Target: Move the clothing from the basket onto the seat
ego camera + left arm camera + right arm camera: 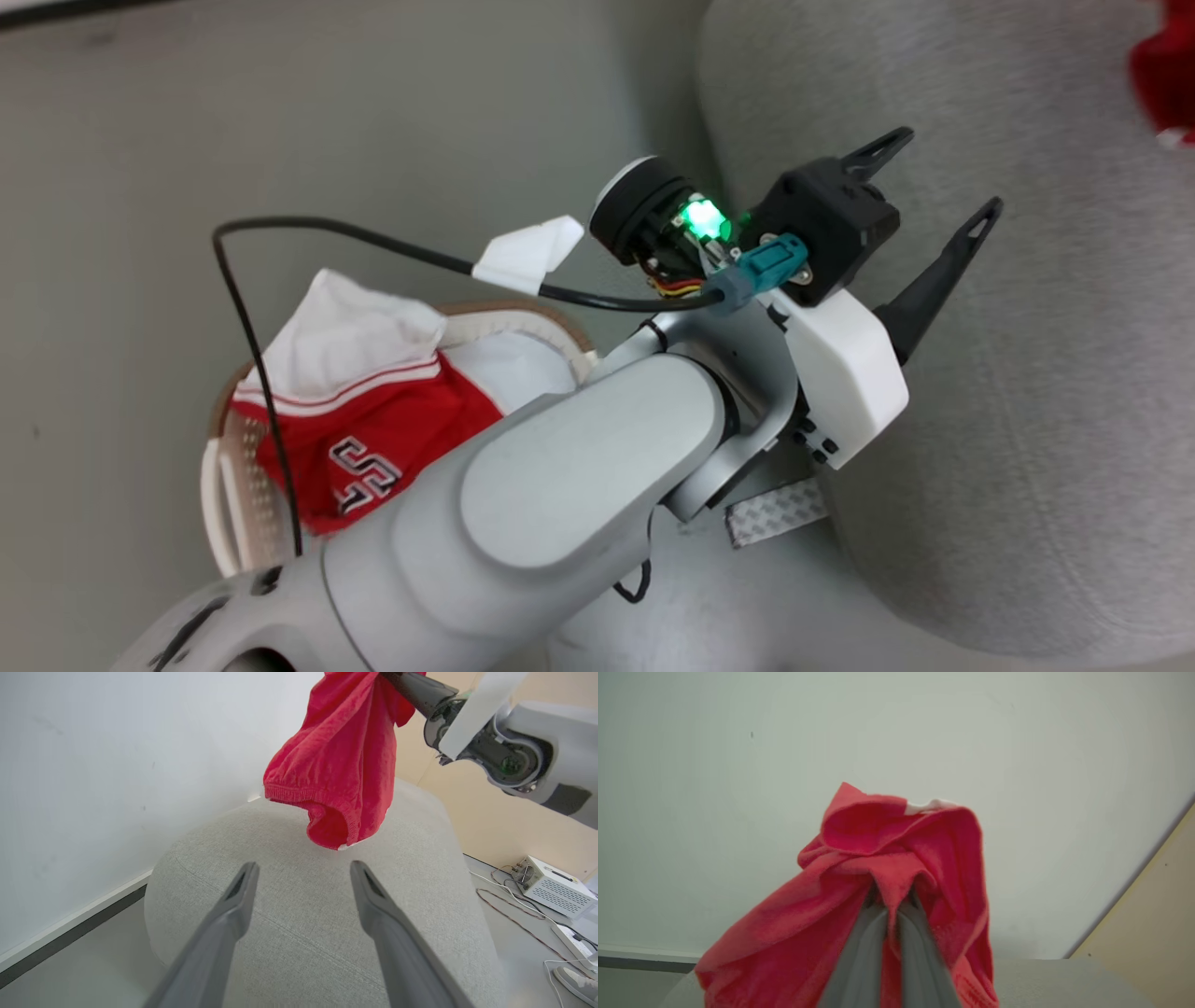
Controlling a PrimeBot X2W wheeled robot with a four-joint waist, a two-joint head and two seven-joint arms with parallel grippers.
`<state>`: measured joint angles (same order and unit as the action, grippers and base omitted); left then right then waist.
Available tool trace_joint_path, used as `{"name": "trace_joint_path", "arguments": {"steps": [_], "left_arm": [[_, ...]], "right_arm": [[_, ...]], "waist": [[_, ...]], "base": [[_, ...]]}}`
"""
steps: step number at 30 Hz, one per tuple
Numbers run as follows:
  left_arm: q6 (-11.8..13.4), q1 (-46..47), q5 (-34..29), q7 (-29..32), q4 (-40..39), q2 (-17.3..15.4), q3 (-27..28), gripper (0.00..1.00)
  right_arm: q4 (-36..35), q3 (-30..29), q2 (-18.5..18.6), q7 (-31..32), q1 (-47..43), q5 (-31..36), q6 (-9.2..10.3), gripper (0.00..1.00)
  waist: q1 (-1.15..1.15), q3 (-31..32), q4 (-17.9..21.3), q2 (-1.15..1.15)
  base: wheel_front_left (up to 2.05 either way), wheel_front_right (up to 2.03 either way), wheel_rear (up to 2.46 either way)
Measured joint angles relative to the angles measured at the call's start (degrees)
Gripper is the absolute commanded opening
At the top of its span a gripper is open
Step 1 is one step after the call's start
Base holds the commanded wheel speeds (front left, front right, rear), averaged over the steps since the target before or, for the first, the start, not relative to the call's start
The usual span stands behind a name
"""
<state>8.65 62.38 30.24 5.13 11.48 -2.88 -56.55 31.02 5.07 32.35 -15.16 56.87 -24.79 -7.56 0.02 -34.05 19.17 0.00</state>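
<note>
Roughly midway, by my reading.

Right gripper (891, 903): long dark fingers pinched together on a bunched red fabric garment with a ribbed hem (345, 765). It hangs above the top of the large grey upholstered seat with rounded edges (303, 952). Its lower fold is close over the seat; contact cannot be told. Not yet released, so this piece counts as carried, not delivered.

Left gripper (303, 865): fingers spread wide, nothing between them, hovering over the seat.

Oval cream-white perforated plastic basket (245, 485) stands on the floor beside the seat. A red-and-white sports garment with a printed number (373, 420) lies heaped in it.

Left to do: lay the held piece on the seat, then fetch at least that one more. Deeper basket contents are hidden.
</note>
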Motion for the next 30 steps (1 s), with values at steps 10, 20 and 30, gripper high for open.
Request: {"name": "trace_joint_path", "arguments": {"steps": [10, 20, 30], "left_arm": [[2.52, 0.25, 1.72, -1.21, -0.4, 0.03, -1.8, 1.0], [3.01, -0.93, 3.08, -3.31, 1.09, -1.0, -0.82, 1.0], [4.41, -7.38, 5.8, -7.61, 2.22, -6.68, 2.78, 1.0]], "right_arm": [[19.2, -5.68, 2.76, 0.01, 3.51, 1.62, 0.0, 0.0], [24.12, -7.46, -0.94, 0.01, 0.57, 5.65, 0.0, 1.0], [10.12, -4.3, -4.45, 0.0, -11.72, 7.72, 0.0, 1.0]], "waist": [[-0.01, -4.69, -5.75, 0.0], [-0.01, -1.49, -5.76, 0.0], [-0.02, 7.11, -4.32, 0.01]], "base": [[0.0, 0.0, 0.0], [0.0, 0.0, 0.0], [0.0, 0.0, 0.0]]}}
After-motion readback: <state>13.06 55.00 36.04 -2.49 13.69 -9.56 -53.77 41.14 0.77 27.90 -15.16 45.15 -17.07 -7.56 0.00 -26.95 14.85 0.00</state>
